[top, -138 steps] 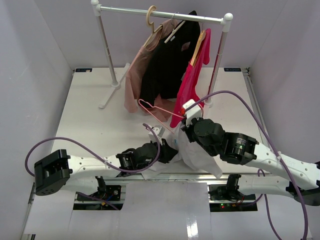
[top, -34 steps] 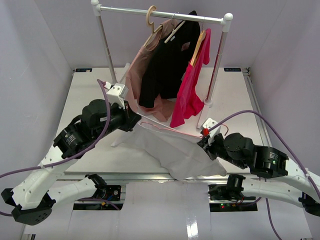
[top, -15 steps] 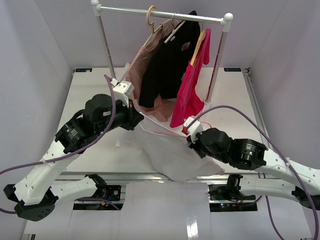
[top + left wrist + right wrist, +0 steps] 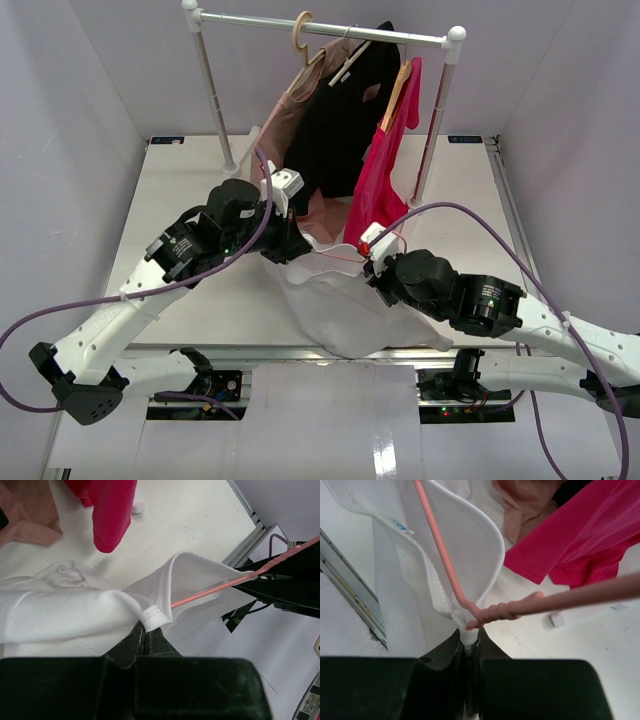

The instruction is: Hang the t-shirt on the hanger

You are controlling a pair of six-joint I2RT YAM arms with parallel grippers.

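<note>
The white t-shirt [image 4: 340, 305] hangs bunched between my two grippers above the table's front. My left gripper [image 4: 298, 242] is shut on a hemmed edge of the t-shirt [image 4: 152, 616]; its jaws [image 4: 146, 630] are pressed together on the fabric. My right gripper [image 4: 374, 264] is shut on the shirt's collar [image 4: 470, 625], right under the twisted neck of the thin pink hanger [image 4: 495, 612]. The hanger's wire runs into the shirt's opening [image 4: 437, 540]. In the left wrist view the hanger's wire [image 4: 225, 585] comes out of the fabric fold towards the right arm.
A clothes rack [image 4: 320, 22] stands at the back with a dusty-pink garment [image 4: 278, 130], a black shirt [image 4: 340, 120] and a magenta shirt [image 4: 382, 175] on wooden hangers. Their lower hems hang close behind my grippers. The table's front rail [image 4: 320, 352] lies below the shirt.
My left gripper has swung right towards the centre with the shirt's edge. My right gripper has moved left and back. The shirt, earlier stretched wide, now hangs bunched between them.
</note>
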